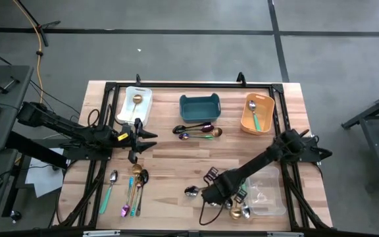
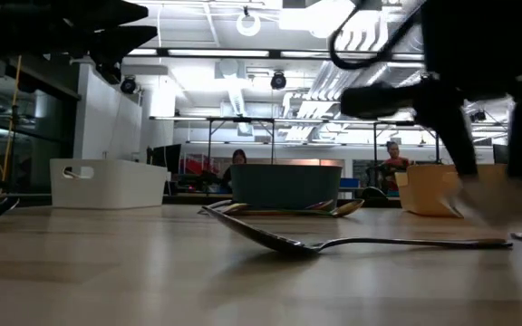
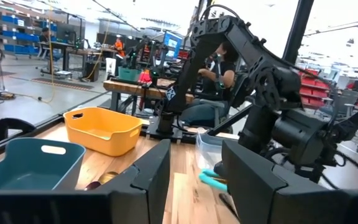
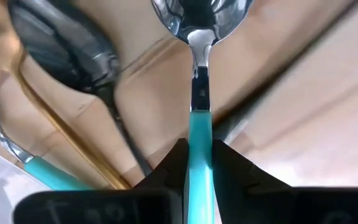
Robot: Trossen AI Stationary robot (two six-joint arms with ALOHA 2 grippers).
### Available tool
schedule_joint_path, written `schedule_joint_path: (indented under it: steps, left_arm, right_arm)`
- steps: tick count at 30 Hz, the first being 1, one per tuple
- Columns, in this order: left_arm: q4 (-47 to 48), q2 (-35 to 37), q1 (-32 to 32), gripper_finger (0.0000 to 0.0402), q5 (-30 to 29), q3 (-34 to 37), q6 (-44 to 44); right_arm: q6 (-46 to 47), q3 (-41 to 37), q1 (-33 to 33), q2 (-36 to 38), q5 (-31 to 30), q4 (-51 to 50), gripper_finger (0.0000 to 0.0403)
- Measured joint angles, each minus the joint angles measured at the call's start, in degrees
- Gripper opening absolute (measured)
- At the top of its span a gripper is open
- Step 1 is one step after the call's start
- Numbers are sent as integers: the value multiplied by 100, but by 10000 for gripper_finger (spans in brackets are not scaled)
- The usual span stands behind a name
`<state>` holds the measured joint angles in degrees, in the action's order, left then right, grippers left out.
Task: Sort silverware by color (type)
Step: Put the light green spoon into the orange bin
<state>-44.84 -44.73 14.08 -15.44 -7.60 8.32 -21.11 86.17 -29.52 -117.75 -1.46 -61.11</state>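
Teal-handled spoon (image 4: 199, 118) runs straight ahead between your right tool (image 4: 199, 163) tips, pinched shut on its handle; lift straight up.

Pretty standard open lab space: the wooden worktop (image 1: 176, 164) sits on a grey concrete floor (image 1: 176, 46) with dark seams. Beyond the worktop there's a white ceiling with bright lights (image 2: 248, 23), more benches, and people seated (image 2: 393, 158) there.
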Motion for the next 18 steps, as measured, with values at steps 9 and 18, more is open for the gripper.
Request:
schedule_joint_path:
  steps: [9, 18]
  left_arm:
    - [2, 1, 0, 136, -20, 0, 0]
    - [0, 2, 0, 136, -20, 0, 0]
  right_arm:
    - [417, 275, 325, 274, 106, -185, 37]
    - [1116, -360, 684, 1337, -335, 200, 37]
